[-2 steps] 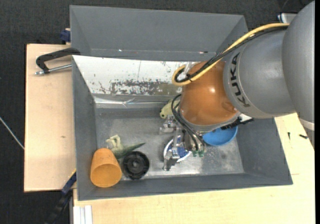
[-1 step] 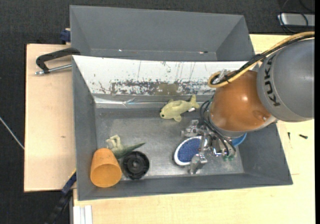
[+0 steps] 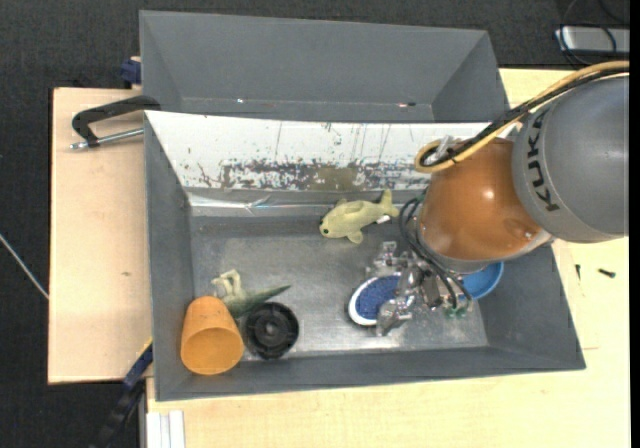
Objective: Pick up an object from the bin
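- One gripper (image 3: 398, 304) sits low in the bin (image 3: 170, 236), approx. 4 o'clock from floor ctr, near the front wall.
- Claw state: can't tell. Its metal parts bunch together, w/ no clear gap or pinch to see.
- Right under it is a blue disc (image 3: 372, 298) w/ pale rim, flat on the floor. The gripper covers the disc's 3 o'clock side. Touching or just above: can't tell.
- Second blue piece (image 3: 487, 282) peeks out at 3 o'clock of the gripper, under the orange cover (image 3: 470, 216). Same obj as the disc or not: can't tell.
- Cover sits at 1 o'clock of the gripper, w/ the grey arm (image 3: 585, 176) beyond it and cables (image 3: 500, 123) looping over the top.
- Yellow fish (image 3: 355, 220) lies at 12 o'clock of the floor by the back wall, apart from the gripper, at its 11 o'clock.
- Orange cup (image 3: 208, 338) lies on its side in the 8 o'clock corner.
- Black round cap (image 3: 271, 329) is touching the cup at the cup's 3 o'clock.
- Green leaf (image 3: 262, 294) + small pale figure (image 3: 228, 284) lie just behind the cup and cap, at their 12 o'clock.
- Cup, cap, leaf, figure: all well apart from the gripper, at its 9 o'clock.
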Available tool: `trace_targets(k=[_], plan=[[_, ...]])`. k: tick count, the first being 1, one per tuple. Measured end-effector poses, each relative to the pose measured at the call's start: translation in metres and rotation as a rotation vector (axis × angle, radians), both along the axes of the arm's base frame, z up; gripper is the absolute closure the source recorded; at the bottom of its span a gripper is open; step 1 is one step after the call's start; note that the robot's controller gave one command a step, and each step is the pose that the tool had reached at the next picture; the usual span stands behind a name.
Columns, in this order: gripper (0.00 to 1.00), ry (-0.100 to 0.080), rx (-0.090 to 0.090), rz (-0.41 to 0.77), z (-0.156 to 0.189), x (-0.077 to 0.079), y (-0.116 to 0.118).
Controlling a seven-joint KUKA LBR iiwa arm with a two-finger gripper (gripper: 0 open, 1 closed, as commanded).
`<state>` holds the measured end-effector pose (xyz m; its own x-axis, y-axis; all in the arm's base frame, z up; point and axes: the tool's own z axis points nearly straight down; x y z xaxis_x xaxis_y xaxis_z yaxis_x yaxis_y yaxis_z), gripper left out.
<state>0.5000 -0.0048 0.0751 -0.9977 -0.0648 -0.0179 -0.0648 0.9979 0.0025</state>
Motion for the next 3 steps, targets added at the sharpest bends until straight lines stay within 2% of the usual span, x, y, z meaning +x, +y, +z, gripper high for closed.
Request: trace_targets(k=[1,2,3], plan=[[1.0,0.006,-0.002,0.019,0.087,0.008,0.014],[1.0,0.005,-0.003,-0.02,0.163,0.009,0.008],[1.0,0.017,-0.001,-0.112,0.165,-0.002,0.015]])
